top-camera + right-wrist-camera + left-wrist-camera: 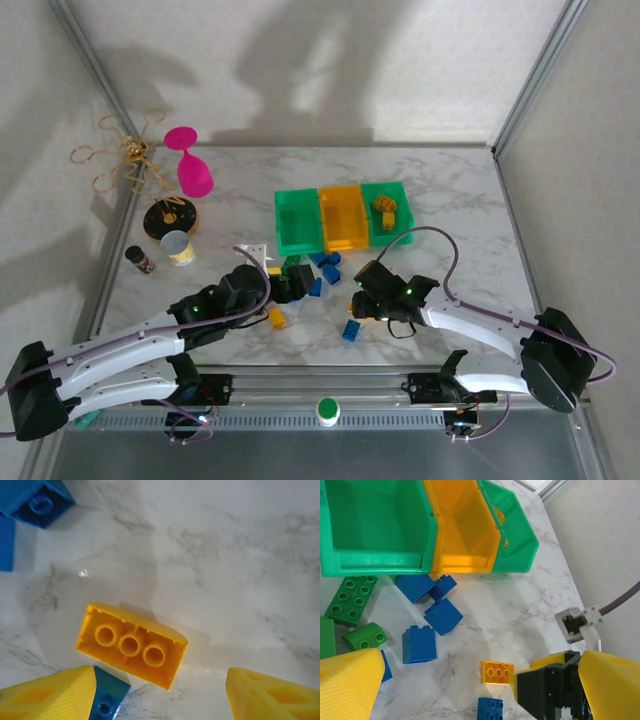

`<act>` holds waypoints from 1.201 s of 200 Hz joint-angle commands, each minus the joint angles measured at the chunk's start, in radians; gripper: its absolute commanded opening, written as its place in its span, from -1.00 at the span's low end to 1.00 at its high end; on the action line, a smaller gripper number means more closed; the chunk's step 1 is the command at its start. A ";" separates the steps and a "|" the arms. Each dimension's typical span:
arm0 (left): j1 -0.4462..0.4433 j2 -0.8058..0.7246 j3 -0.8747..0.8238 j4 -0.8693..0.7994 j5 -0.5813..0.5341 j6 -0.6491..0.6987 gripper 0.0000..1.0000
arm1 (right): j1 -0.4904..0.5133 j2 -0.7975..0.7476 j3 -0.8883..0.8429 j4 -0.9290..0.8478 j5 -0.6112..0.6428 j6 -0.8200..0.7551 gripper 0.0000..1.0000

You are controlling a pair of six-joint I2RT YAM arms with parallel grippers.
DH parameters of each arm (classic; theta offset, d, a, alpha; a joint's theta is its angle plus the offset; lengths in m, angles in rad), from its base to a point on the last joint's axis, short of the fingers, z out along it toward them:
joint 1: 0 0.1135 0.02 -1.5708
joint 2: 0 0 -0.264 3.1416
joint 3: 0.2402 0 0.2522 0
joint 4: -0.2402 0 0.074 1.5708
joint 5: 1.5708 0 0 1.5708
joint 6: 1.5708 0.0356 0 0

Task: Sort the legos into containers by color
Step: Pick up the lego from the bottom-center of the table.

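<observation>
Orange brick lies studs-down on the bench, short of the orange bin; right pincer hangs over it, jaws apart, seemingly lined up to grab. Left pincer, jaws spread too, sits near the blue bricks

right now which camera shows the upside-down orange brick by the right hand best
Right wrist: the orange brick sits close, hollow underside up, before the open right hand. Left wrist shows it small, one edge behind that hand. In top external the hand sits over it.
</observation>
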 commanded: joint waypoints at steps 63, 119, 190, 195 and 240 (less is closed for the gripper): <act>-0.006 -0.014 -0.005 -0.033 -0.064 -0.007 0.99 | 0.041 0.098 -0.017 0.071 0.002 0.035 0.45; -0.006 -0.025 -0.002 -0.047 -0.082 0.001 0.99 | 0.044 0.152 0.017 0.072 0.030 0.028 0.48; -0.006 -0.023 0.004 -0.053 -0.093 0.007 0.99 | 0.031 0.230 0.097 0.023 0.102 -0.008 0.40; -0.006 -0.024 0.004 -0.052 -0.093 0.007 0.99 | 0.027 0.230 0.096 0.028 0.098 -0.010 0.38; -0.007 -0.001 0.018 -0.043 -0.091 0.017 0.99 | 0.003 0.246 0.092 0.034 0.089 -0.029 0.12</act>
